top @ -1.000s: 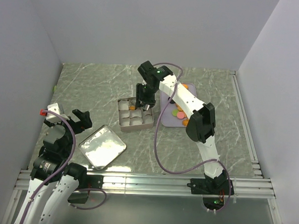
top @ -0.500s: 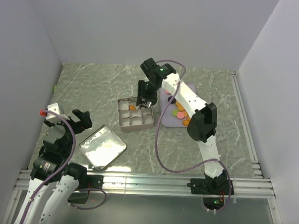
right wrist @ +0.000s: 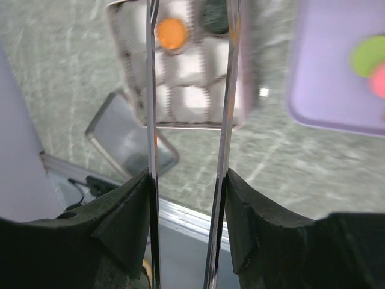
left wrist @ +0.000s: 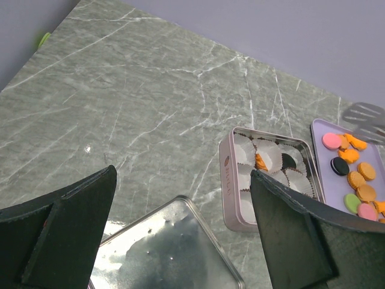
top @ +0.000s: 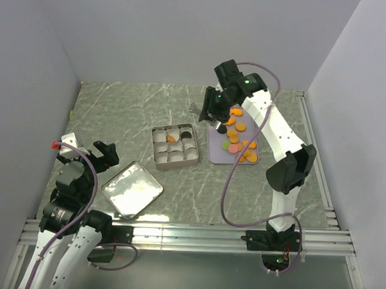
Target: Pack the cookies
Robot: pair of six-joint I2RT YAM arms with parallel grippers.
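The cookies [top: 238, 141], mostly orange with a few pink, green and black, lie on the lavender tray [top: 216, 155]. One orange cookie [top: 171, 138] and one black cookie [top: 187, 135] sit in the silver compartment tin [top: 159, 157]. My right gripper [top: 215, 112] is half open, holding metal tongs [right wrist: 150, 90], and hovers over the tray's far left corner. The tong tips are out of the right wrist view. My left gripper [top: 100, 152] is open and empty at the near left, above the tin's lid [top: 132, 189].
The left wrist view shows the lid [left wrist: 174, 253] below the left gripper [left wrist: 180, 174], the tin [left wrist: 227, 180] and the tray [left wrist: 317, 150] beyond. Grey walls enclose the table on three sides. A metal rail runs along the near edge [top: 189, 234].
My right arm has swung from over the tin back and to the right, to the tray's far left corner. A black cookie now shows in the tin. The left arm has not moved.
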